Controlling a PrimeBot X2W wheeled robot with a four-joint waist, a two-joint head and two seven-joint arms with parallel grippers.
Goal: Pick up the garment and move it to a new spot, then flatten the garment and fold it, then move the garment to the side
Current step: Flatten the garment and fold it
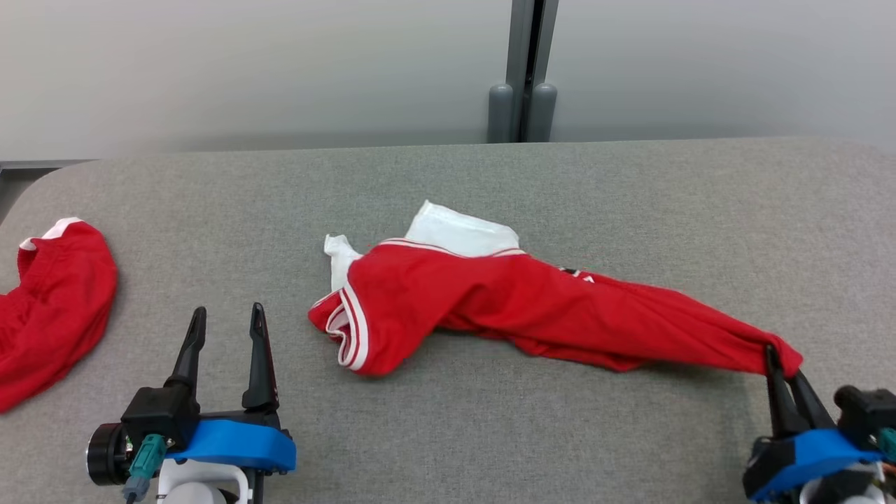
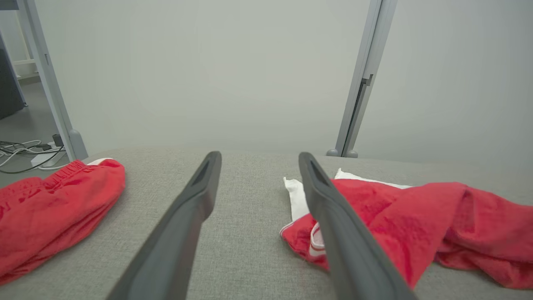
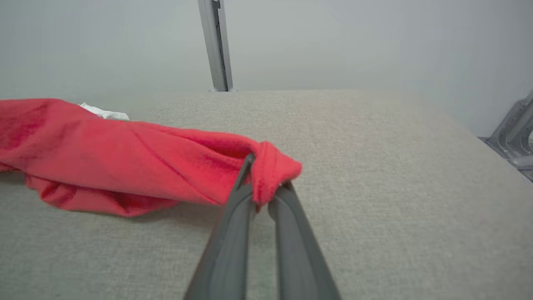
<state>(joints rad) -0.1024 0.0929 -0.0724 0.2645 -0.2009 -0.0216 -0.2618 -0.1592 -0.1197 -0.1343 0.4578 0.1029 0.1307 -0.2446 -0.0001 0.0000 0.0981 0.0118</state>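
Note:
A red garment (image 1: pixel 532 308) with white trim and a white inner part lies stretched across the grey table (image 1: pixel 448 189), from the middle toward the lower right. My right gripper (image 1: pixel 782 364) is shut on its right end, the cloth bunched between the fingers (image 3: pixel 266 179). In the right wrist view the garment (image 3: pixel 125 158) trails off to the left. My left gripper (image 1: pixel 227 318) stands open over bare table at the lower left, a short way left of the garment's striped hem. In the left wrist view the right finger (image 2: pixel 333 216) overlaps the garment (image 2: pixel 416 225).
A second red garment (image 1: pixel 49 308) with a white band lies at the table's left edge, also in the left wrist view (image 2: pixel 50 212). A grey post (image 1: pixel 523 77) stands behind the table against a pale wall. Cables (image 2: pixel 25 152) lie on the floor at far left.

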